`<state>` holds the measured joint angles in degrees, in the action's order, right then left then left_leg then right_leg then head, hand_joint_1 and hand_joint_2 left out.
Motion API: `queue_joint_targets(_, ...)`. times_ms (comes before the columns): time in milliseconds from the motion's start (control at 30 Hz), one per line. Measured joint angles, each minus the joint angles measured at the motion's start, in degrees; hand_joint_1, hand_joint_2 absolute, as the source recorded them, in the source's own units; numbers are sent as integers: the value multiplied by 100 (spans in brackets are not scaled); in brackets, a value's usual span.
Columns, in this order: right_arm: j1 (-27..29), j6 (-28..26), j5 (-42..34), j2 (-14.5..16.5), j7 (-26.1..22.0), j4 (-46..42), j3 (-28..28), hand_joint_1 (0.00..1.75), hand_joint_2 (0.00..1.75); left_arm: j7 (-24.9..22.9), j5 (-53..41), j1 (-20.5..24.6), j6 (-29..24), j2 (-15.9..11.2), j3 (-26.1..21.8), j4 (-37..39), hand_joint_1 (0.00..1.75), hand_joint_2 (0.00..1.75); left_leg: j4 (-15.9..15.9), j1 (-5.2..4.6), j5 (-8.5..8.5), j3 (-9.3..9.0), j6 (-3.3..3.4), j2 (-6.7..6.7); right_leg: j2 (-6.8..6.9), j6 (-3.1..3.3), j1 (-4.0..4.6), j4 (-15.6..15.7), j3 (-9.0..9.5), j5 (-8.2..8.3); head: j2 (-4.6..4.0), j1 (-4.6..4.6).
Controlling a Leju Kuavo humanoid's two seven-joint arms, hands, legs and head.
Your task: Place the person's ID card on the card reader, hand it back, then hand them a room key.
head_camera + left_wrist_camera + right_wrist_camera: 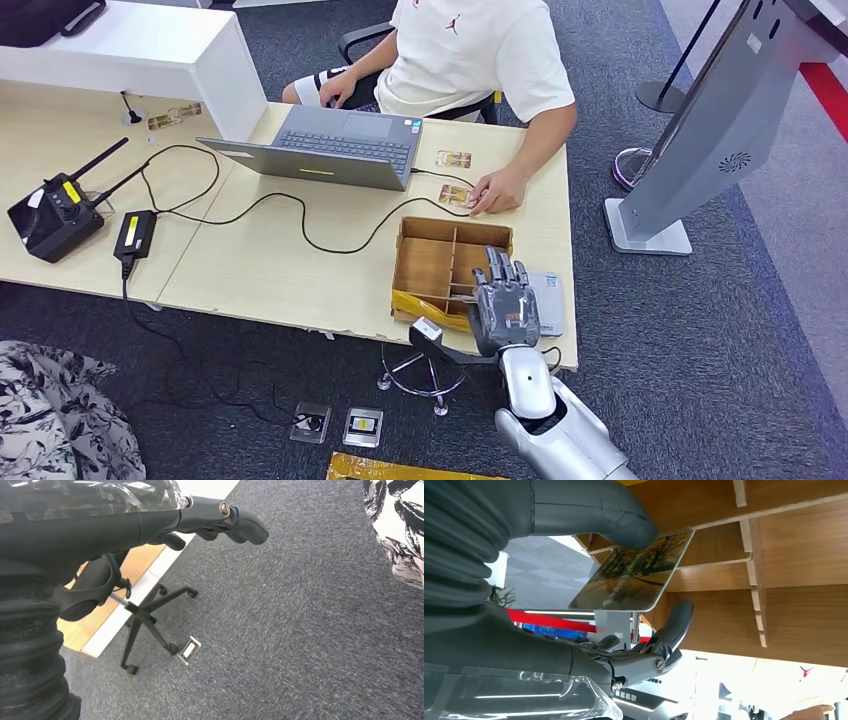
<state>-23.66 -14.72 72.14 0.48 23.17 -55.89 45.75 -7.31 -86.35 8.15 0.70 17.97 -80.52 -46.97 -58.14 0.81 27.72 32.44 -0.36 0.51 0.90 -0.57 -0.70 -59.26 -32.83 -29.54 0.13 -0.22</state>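
My right hand (505,300) hovers over the near right corner of a wooden divided box (430,262), beside the grey card reader (550,302). In the right wrist view its thumb (624,522) and fingers are open by a card printed with trees (634,575), in front of the box's partitions (774,565). The seated person's hand (497,190) rests on a patterned card (455,195) on the table, and another such card (453,159) lies by the laptop. My left hand (150,530) hangs over the carpet, holding nothing, its fingers loosely apart.
An open laptop (340,145) with a trailing cable, a power adapter (133,235) and a black remote with antennas (55,215) sit on the table (260,270). A grey kiosk stand (700,130) stands to the right. A chair base (150,625) is on the carpet.
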Motion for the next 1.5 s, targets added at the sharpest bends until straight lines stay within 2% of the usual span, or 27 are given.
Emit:
queue_joint_targets(100,12,-10,-27,-13,17,0,-26,83,175,-2,-38,3,0,0,0,0,0,175,0,0,0,0,0,0,0,0,0,0,0,0,0,0)
queue_joint_targets(233,30,-30,-53,-33,34,0,-93,134,175,-39,-65,5,0,-1,1,-1,0,175,0,0,0,0,0,0,-1,0,0,0,0,0,0,0)
queue_joint_targets(367,40,-64,-67,-52,39,-2,-125,152,175,-112,-65,5,0,-1,2,-2,0,175,0,0,0,-2,0,-1,-2,0,0,0,1,0,0,-1)
queue_joint_targets(500,50,-82,-73,-61,36,-2,-165,154,175,-160,-19,4,0,-2,7,-4,0,175,0,0,0,-2,0,-2,-2,0,0,0,1,0,0,0)
queue_joint_targets(900,53,-84,-76,-59,65,-11,-179,157,175,284,79,6,0,0,1,-37,0,175,0,0,0,-1,0,-2,-1,0,0,0,1,0,0,0)
queue_joint_targets(1067,70,-84,-71,-61,110,-49,-180,173,175,408,59,19,0,-1,-3,-49,0,175,0,0,0,-1,0,-2,-2,0,0,0,1,0,0,-1)
queue_joint_targets(1233,96,-144,-37,-63,161,-93,-185,175,175,531,60,39,0,-1,-9,-50,0,175,0,0,0,0,0,-1,-1,0,0,0,0,0,0,-1)
queue_joint_targets(1333,146,-398,8,-67,218,-160,-213,175,175,597,98,51,0,-2,-9,-50,0,175,0,0,0,0,0,-1,-1,0,0,0,0,0,0,-1)
queue_joint_targets(1500,267,-1251,149,-86,232,-402,-302,175,175,633,109,54,0,-2,-9,-50,0,175,0,0,0,0,0,-1,-1,0,0,0,0,0,0,-1)
